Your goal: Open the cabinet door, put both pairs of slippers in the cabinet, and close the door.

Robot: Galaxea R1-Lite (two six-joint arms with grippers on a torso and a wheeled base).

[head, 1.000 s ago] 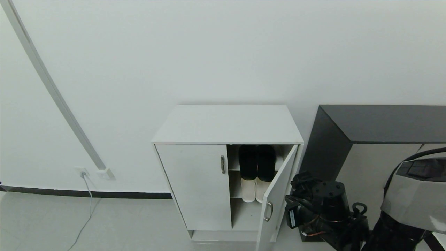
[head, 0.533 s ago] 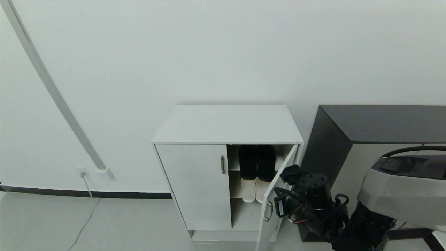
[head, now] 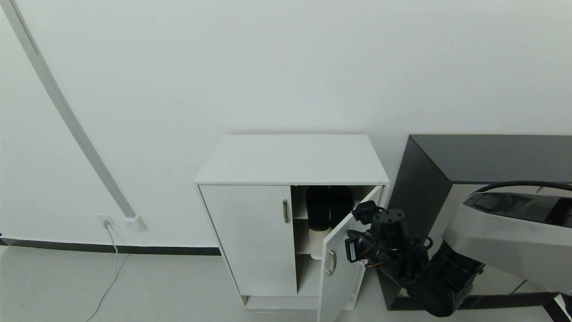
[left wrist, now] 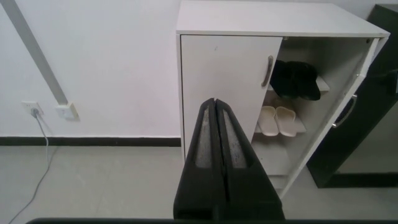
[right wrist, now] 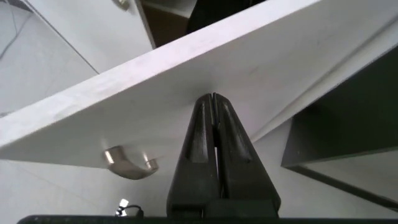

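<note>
The right gripper (right wrist: 214,97), fingers closed together on nothing, had its tips touching the outer face of the half-open right door (head: 340,279), near the handle (head: 330,263). The door lay to its left, hinged at the cabinet's (head: 290,158) right edge. The black slippers (head: 328,201) and white slippers (left wrist: 278,120) sat on shelves inside. The left gripper (left wrist: 215,102), also closed and empty, was well apart.

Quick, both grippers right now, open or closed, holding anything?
Left gripper: closed, holding nothing.
Right gripper: closed, empty, tips against the open cabinet door outer face.
</note>
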